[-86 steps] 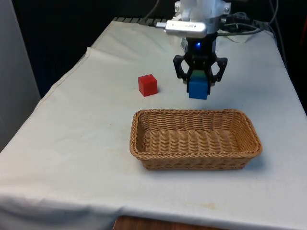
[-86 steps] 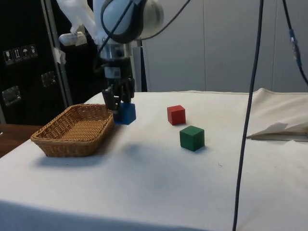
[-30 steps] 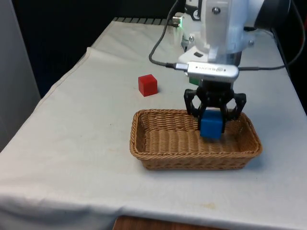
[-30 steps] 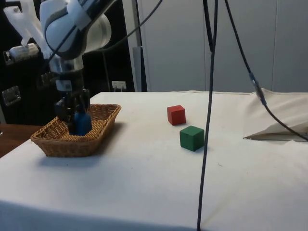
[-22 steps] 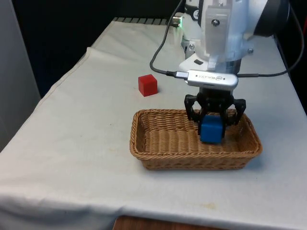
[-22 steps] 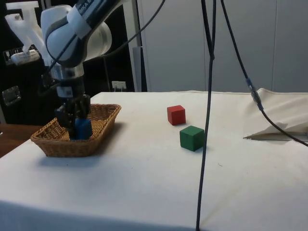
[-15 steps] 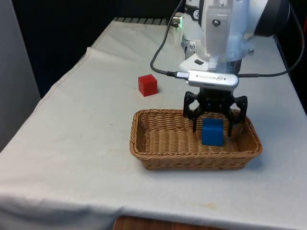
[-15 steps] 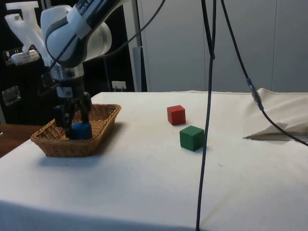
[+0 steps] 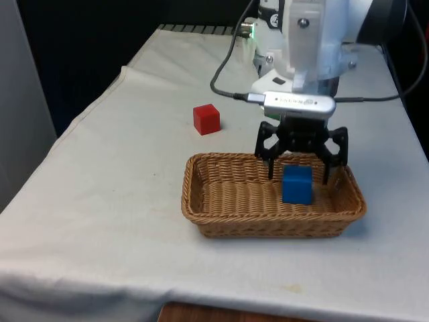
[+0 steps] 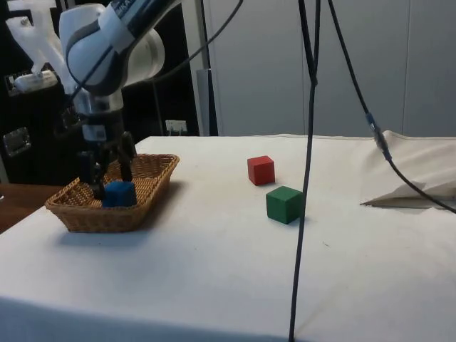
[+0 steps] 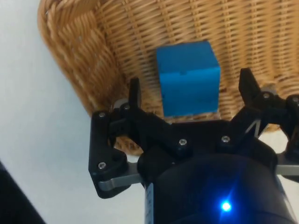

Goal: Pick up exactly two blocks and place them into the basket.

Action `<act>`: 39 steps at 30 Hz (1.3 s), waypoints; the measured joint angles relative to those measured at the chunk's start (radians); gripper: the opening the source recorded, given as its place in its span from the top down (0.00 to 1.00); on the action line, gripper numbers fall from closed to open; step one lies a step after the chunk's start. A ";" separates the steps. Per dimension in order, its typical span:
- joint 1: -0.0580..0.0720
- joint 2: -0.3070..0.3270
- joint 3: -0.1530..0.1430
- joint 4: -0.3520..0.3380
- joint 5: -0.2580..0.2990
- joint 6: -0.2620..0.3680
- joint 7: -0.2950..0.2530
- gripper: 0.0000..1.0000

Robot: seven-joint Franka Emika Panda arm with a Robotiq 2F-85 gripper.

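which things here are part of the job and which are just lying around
Part of the job:
basket
blue block, lying in the basket
red block
green block
gripper, open over the blue block

Just lying around:
hanging black cable

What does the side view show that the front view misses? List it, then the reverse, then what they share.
Side view alone: the green block on the cloth, nearer that camera than the red block; the arm hides that spot in the front view. Front view alone: the basket's full interior, with the blue block towards the front view's right end. Shared: the basket, the blue block resting in it, the red block outside it, and the open tool above the blue block, not gripping it.
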State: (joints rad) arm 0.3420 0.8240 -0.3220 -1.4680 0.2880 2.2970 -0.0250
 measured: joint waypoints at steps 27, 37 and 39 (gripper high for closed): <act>0.035 -0.341 0.003 -0.279 -0.084 -0.057 0.021 0.00; 0.040 -0.446 0.011 -0.385 -0.115 -0.057 0.031 0.00; 0.041 -0.481 0.015 -0.419 -0.126 -0.057 0.035 0.00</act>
State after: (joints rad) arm 0.3830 0.3430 -0.3070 -1.8870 0.1620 2.2400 0.0100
